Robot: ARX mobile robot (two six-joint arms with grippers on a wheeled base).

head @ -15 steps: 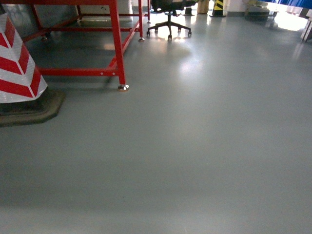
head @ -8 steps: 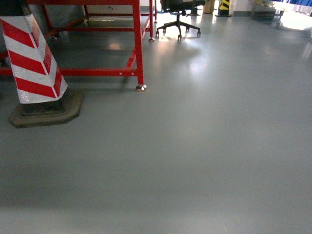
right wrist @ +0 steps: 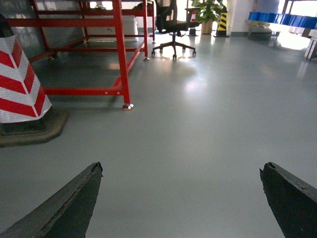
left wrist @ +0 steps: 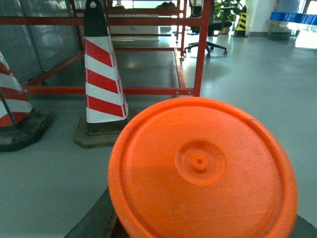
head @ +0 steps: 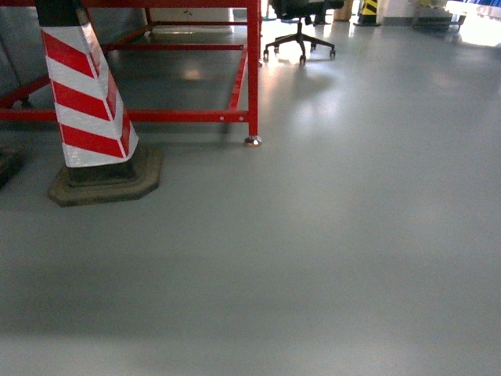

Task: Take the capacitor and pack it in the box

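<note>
The left wrist view is partly filled by the round, flat orange end of the capacitor, seen end-on. My left gripper is shut on it; a dark finger shows at its lower left edge and a bit of the other at its lower right edge, and the rest of the jaws is hidden behind it. In the right wrist view my right gripper stands wide open over bare grey floor, nothing between its two dark fingers. The box is out of view. Neither gripper shows in the head view.
A red-and-white striped cone on a dark base stands on the grey floor at the left. Behind it is a red metal frame. A black office chair is farther back. A second striped cone is at the far left.
In the head view the striped cone, red frame and chair have slid to the right, so my view has swung left across the floor.
</note>
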